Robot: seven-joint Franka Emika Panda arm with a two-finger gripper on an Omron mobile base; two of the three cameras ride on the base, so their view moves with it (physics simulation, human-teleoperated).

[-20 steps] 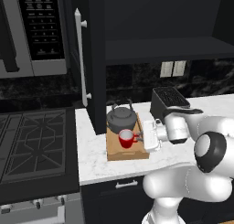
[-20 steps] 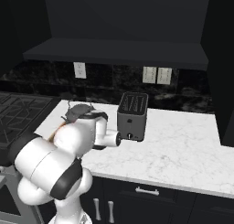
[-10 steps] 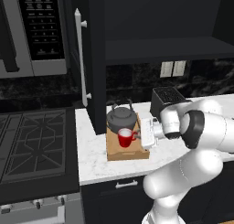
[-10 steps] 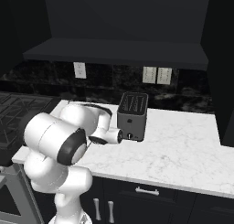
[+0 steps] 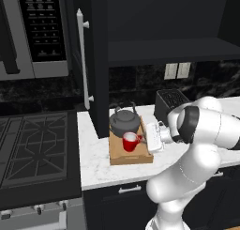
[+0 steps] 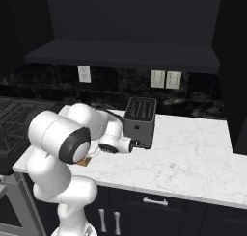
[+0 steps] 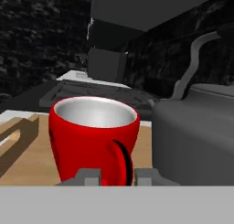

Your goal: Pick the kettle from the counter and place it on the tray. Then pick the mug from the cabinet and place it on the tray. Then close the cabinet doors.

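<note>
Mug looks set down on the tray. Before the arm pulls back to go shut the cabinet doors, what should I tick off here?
1. Kettle on the tray: ok.
2. Mug upright on the tray, beside the kettle: ok.
3. Gripper released from the mug: cannot tell; in the hand view the jaws straddle the mug's handle with only a slight gap, so contact cannot be ruled out.
4. Retreat path: ok to the gripper's rear, but the toaster stands close behind the arm.
5. Cabinet door shut: not ok; it stands open, edge-on over the counter.
6. Door's bar handle reachable: ok by sight, it faces outward unobstructed.
</note>
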